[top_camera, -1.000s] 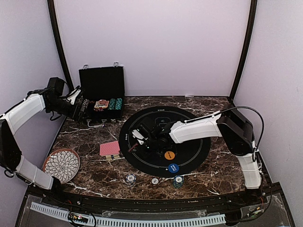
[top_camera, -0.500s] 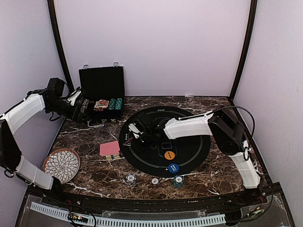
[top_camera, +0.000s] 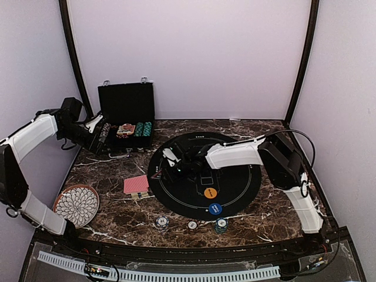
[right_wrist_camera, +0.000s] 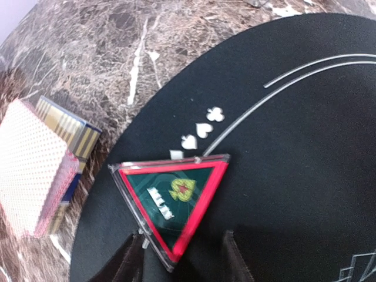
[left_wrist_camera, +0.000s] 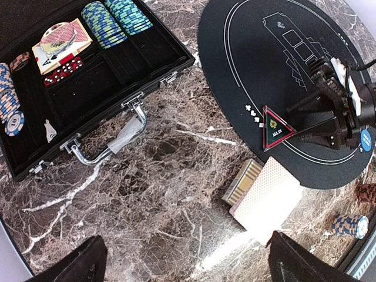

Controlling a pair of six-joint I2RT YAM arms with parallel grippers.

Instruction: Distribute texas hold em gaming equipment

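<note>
Right wrist view: my right gripper (right_wrist_camera: 179, 258), fingers parted, straddles the triangle marker (right_wrist_camera: 176, 197) lying at nine o'clock on the round mat (right_wrist_camera: 305, 176); I judge placing done, backing off next. Left gripper (left_wrist_camera: 185, 261) hangs wide, empty.

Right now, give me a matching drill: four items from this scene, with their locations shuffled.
Items:
1. triangle marker
2. card deck
3. plate
4. orange button

Places:
A. near-left corner of the table
B. on bare marble just left of the mat
C. mat's left edge, by the suit symbols, at the right fingers
D. on the mat, just beyond the blue button

Pairs: 1-C, 2-B, 3-A, 4-D
</note>
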